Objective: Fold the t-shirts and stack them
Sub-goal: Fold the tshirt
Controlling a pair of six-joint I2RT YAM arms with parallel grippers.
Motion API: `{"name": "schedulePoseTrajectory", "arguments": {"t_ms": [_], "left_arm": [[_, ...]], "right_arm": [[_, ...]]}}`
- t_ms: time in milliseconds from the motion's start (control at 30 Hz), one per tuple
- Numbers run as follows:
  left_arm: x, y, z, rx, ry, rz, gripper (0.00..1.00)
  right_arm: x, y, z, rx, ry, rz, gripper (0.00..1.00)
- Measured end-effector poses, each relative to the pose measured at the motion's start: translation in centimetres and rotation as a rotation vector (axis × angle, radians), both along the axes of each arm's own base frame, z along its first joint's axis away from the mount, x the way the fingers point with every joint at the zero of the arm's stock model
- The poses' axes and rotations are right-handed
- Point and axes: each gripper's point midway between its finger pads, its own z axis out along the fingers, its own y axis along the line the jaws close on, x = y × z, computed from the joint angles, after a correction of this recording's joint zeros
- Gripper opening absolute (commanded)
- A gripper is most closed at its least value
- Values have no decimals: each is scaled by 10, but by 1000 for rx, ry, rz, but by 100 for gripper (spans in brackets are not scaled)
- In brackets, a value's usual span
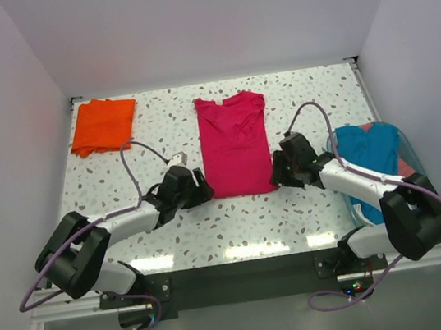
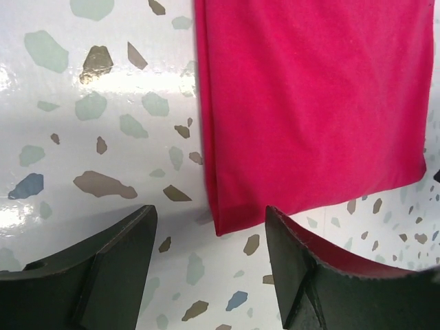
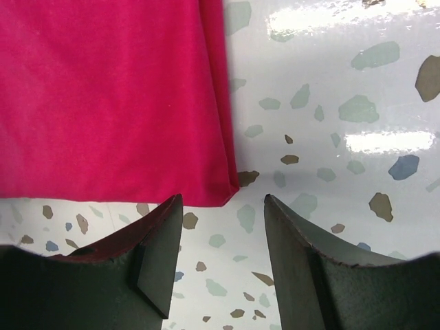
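Left wrist: shirt (image 2: 309, 103) (magenta) just beyond pincer (image 2: 210, 220)

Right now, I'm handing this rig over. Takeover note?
Left tool: open, empty, at the near-left corner of the magenta-red shirt.
Right tool: open, empty, at its near-right corner.
Things: magenta-red shirt in the centre, sides folded in, a long strip; orange shirt folded, far left; teal-blue shirt over salmon-pink shirt in the tub, right, unfolded.
Done: orange shirt.
Left: finish magenta-red, fold the other two, stack all.
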Motion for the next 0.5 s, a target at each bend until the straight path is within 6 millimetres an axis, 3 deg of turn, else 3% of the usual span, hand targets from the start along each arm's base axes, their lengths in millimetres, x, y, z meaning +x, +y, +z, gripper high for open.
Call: {"name": "schedulePoseTrajectory", "arguments": {"t_ms": [300, 500], "left_arm": [[-2, -17, 1, -124, -1, -2, 61], [-4, -23, -2, -165, 1, 12, 53]], "right_arm": [[-4, 7, -24, 27, 52, 8, 49], [2, 12, -25, 56, 31, -7, 44]]}}
